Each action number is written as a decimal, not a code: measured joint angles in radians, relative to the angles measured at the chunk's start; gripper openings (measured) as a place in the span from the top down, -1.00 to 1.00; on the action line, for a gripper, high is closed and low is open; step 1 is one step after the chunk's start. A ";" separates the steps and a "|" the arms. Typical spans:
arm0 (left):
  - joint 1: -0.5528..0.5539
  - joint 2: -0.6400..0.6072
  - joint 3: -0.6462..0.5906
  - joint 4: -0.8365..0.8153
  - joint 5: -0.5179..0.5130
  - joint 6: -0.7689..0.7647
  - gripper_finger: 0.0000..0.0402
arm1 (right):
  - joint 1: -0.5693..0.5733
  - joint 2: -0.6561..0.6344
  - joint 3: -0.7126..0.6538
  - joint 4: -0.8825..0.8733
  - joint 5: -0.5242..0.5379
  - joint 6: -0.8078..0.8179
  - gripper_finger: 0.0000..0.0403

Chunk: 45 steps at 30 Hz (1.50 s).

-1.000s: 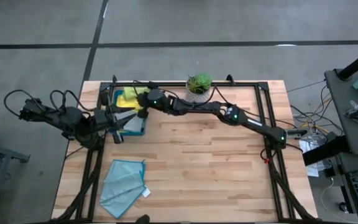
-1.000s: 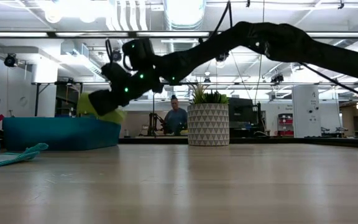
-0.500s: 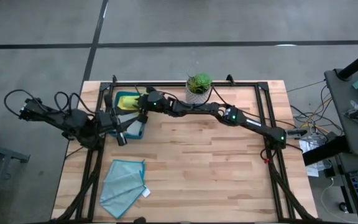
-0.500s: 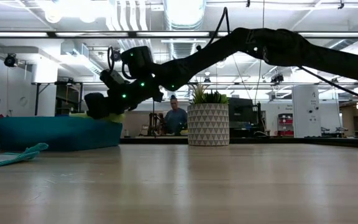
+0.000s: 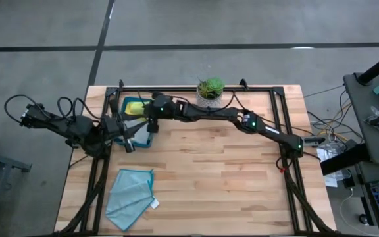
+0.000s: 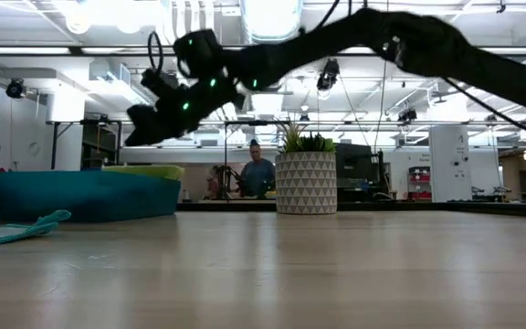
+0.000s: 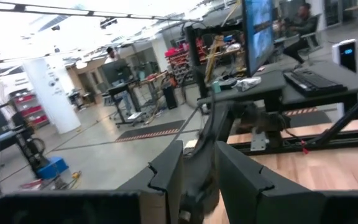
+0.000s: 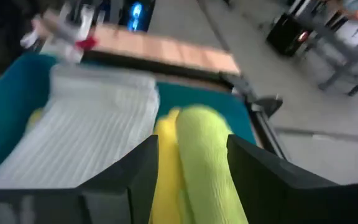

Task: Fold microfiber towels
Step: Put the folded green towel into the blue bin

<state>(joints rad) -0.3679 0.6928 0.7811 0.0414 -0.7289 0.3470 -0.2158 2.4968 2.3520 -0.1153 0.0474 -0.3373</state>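
Towels lie in two places: a lime green one [image 8: 201,149], a yellow one [image 8: 165,163] and a pale grey one [image 8: 86,144] sit folded in the teal tray [image 5: 141,140] at the table's [image 5: 229,178] back left, and a light teal one [image 5: 129,196] lies loose near the front left. Above the tray hangs the right gripper [image 6: 144,128], jaws apart and holding nothing. High over the tray, the left gripper [image 5: 129,139] has its jaws slightly parted, empty. A potted plant [image 5: 210,89] stands at the back edge.
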 joint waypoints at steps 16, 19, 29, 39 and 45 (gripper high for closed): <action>0.000 0.049 -0.001 -0.252 -0.035 -0.298 0.60 | 0.047 -0.473 -0.331 -0.674 -0.135 0.076 0.33; 0.000 0.068 -0.001 -0.338 -0.023 -0.386 0.60 | 0.065 -0.620 -0.543 -0.540 -0.135 0.095 0.37; 0.029 0.208 0.000 -0.426 0.263 -0.539 0.60 | 0.090 -1.005 -1.167 0.002 -0.132 0.102 0.44; 0.202 0.391 0.102 -0.797 0.602 -0.720 0.60 | 0.088 -1.238 -1.482 0.272 -0.124 0.072 0.44; 0.361 0.501 0.230 -1.138 0.627 -0.661 0.60 | 0.078 -1.329 -1.556 0.278 -0.125 0.042 0.44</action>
<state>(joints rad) -0.0068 1.1936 1.0116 -1.0970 -0.1018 -0.3143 -0.1375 1.1678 0.7960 0.1626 -0.0778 -0.2958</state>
